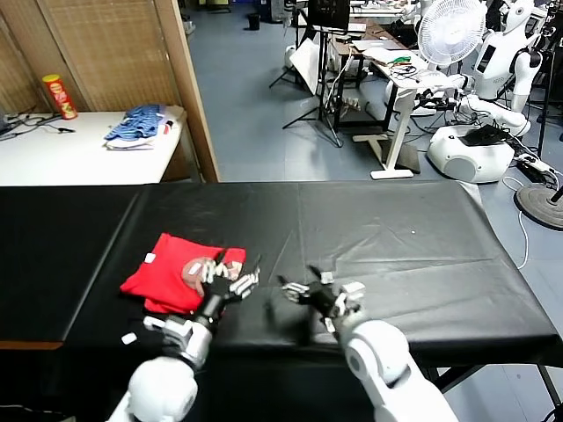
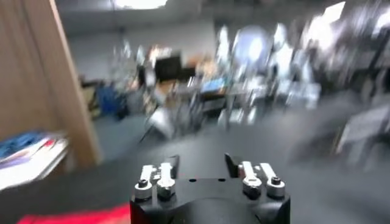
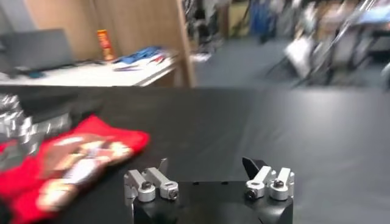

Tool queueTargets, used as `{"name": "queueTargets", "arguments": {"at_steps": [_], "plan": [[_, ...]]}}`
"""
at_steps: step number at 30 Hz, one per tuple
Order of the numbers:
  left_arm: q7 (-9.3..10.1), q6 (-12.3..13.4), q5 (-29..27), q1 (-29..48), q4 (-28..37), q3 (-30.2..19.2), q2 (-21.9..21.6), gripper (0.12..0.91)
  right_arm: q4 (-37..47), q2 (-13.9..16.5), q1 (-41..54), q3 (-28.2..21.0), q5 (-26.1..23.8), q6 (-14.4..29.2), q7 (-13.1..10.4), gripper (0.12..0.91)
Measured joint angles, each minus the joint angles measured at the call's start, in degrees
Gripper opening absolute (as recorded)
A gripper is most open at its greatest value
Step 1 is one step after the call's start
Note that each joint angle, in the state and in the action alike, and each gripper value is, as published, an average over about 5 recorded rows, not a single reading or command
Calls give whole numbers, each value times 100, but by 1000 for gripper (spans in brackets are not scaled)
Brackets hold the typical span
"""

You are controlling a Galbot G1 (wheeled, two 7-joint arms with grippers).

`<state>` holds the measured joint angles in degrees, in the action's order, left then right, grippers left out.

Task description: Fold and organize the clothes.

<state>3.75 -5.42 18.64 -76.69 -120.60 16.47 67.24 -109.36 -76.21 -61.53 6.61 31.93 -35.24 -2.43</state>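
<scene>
Black table (image 1: 422,255) holds our folded red T-shirt (image 1: 167,271), left. Left gripper (image 1: 230,280), spread, beside it; right gripper (image 1: 321,294) spread. Folding looks done; next, tidying.

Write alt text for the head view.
A folded red T-shirt lies print-up on a black table. The left pincer, open, sits at its right edge; the right pincer, open and empty, is apart over bare tabletop.

From my seat the black worktop (image 1: 396,237) lies bare from twelve round to three o'clock, so my right gripper (image 1: 318,290) passes freely there. At ten o'clock the folded red T-shirt (image 1: 167,272) blocks low sweeps, with my left gripper (image 1: 230,277) by its right edge.
</scene>
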Motion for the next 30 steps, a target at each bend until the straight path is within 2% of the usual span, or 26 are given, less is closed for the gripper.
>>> {"name": "queueTargets", "arguments": {"at_steps": [3,6,10,13,17,21,23,27,30], "plan": [[70,36,475,54,-277,172,-53,794,372,-191,365,-335,695,-174,-155,798],[92,74,596,20,-505,355,-93,797,779,-393,673,-583,1193,-250,-244,798],[97,139,489,-93,-650,529,-71,798,1264,-613,912,-743,1405,-204,-235,775],[106,170,438,-175,-671,604,-31,798,1485,-690,970,-788,1289,-100,-108,664],[116,207,406,-235,-666,656,-3,798,1553,-635,961,-812,747,227,189,434],[135,287,319,-255,-595,669,2,798,1507,-440,894,-766,-164,685,441,217],[136,358,257,-280,-535,681,-10,798,1470,-298,837,-710,-627,922,548,146],[153,486,193,-370,-388,753,-61,798,1358,81,654,-548,-1440,1402,781,124],[251,499,194,-447,-264,810,-107,798,1205,434,421,-371,-1901,1822,877,183]]}}
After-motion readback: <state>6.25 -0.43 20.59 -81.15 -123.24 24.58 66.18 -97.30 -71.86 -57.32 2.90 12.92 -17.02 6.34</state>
